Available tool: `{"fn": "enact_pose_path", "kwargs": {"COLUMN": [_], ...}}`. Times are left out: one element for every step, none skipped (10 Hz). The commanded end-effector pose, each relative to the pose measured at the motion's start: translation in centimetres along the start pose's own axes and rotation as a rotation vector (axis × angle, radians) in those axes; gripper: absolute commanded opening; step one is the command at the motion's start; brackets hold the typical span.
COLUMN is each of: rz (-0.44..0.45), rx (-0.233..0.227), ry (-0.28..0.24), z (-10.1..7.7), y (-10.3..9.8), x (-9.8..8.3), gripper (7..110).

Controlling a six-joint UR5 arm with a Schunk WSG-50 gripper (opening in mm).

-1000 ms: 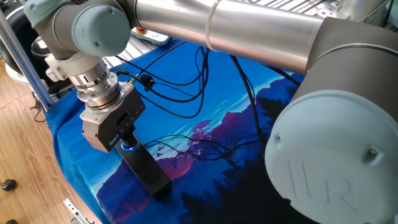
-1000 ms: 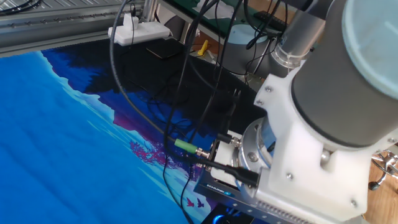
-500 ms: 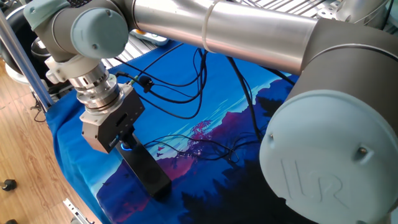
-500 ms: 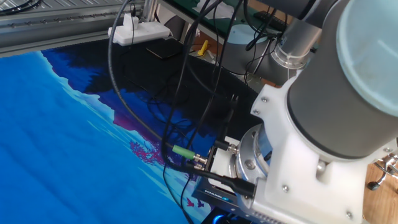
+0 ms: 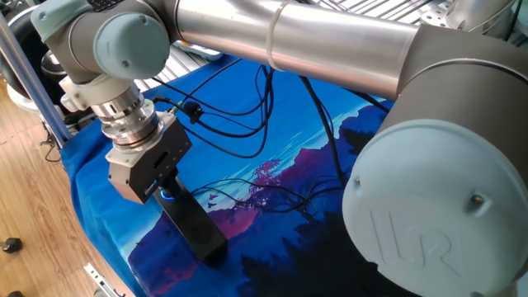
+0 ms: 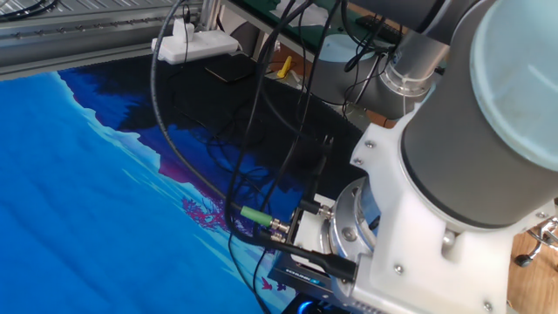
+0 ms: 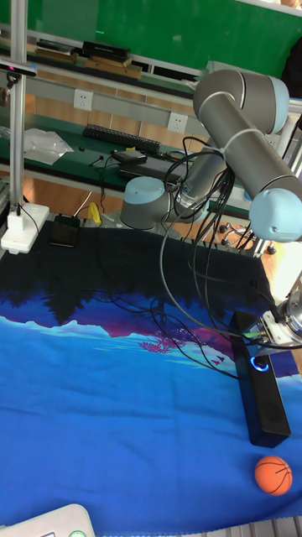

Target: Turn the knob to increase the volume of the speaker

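Observation:
The speaker (image 5: pixel 195 227) is a long black bar lying on the blue cloth near the table's corner. It also shows in the tall fixed view as speaker (image 7: pixel 261 394). Its knob (image 5: pixel 168 195) glows blue midway along the top, seen again as the blue-ringed knob (image 7: pixel 259 363). My gripper (image 5: pixel 167 189) points down at a slant onto the knob, with its black fingers closed around it and the blue light showing at their tips. In the other fixed view only the gripper's wrist and a sliver of blue glow (image 6: pixel 305 307) appear at the bottom edge.
An orange ball (image 7: pixel 273 474) lies just past the speaker's near end. Black cables (image 5: pixel 247 124) trail over the cloth (image 7: pixel 101 403) towards my wrist. A white power strip (image 6: pixel 193 44) sits at the table's back. The table edge is close to the speaker.
My wrist has come down slightly over the knob: in the other fixed view the green plug on it has shifted slightly down and to the left. The speaker has stayed put.

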State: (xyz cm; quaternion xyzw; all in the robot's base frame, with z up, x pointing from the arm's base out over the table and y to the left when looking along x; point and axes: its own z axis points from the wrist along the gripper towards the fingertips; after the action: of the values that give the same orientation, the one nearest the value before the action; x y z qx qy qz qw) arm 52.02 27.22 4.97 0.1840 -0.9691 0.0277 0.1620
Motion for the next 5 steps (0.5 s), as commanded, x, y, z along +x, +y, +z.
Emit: {"fn": "enact_pose_path", "kwargs": {"rz": [0.002, 0.002, 0.0, -0.001, -0.002], "rx": [-0.013, -0.013, -0.015, -0.019, -0.024], "ry": [0.001, 0.001, 0.002, 0.003, 0.004], "z": [-0.1, -0.1, -0.1, -0.13, -0.18], "y": [0.27, 0.27, 0.33, 0.46, 0.67], "x": [0.02, 0.01, 0.02, 0.02, 0.03], "gripper": [7, 7, 7, 7, 7]}}
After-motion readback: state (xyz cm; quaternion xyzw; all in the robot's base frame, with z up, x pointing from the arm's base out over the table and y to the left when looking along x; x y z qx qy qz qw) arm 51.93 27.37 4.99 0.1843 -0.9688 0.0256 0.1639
